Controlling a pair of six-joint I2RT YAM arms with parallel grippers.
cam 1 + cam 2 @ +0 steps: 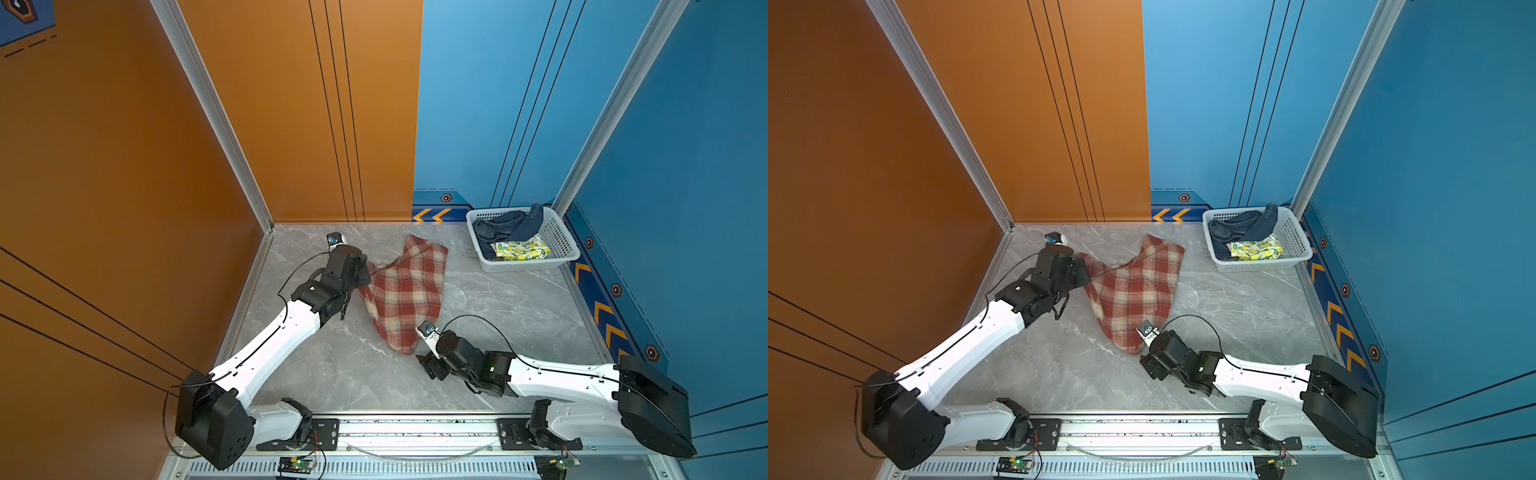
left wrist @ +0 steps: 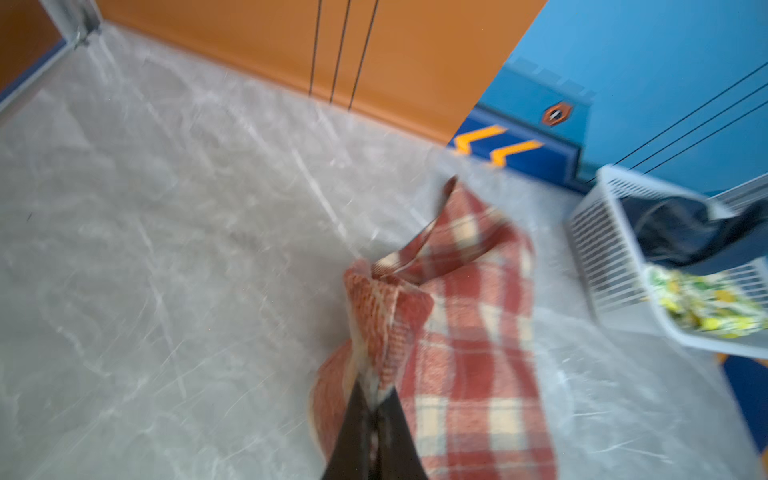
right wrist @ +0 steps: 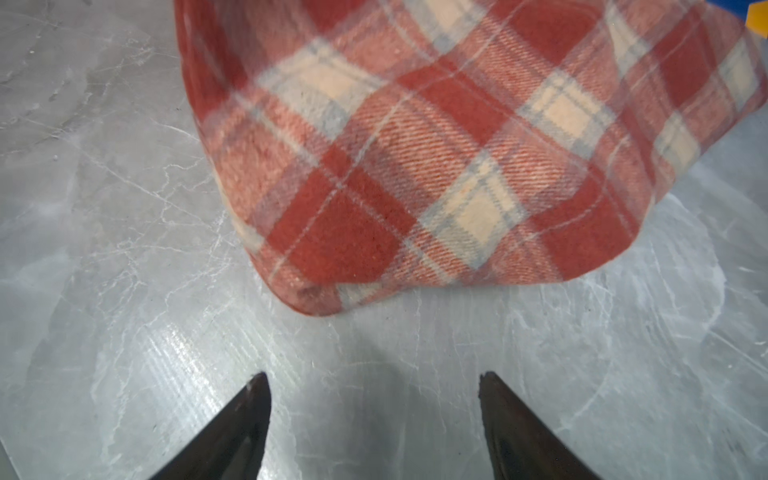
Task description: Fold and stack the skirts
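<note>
Left hand [image 2: 373, 401] is clamped on an edge of the red-and-cream plaid cloth skirt [image 1: 405, 291] crumpled on the grey marbled counter [image 1: 511, 316], likely to spread it; right hand [image 3: 372, 376] gapes empty beside its near corner

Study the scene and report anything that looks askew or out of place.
The denim skirt is bunched in the basket, one part draped over its rim. The plaid skirt lies rumpled and diagonal on the table, one corner bunched in the left gripper, jaws shut.
</note>
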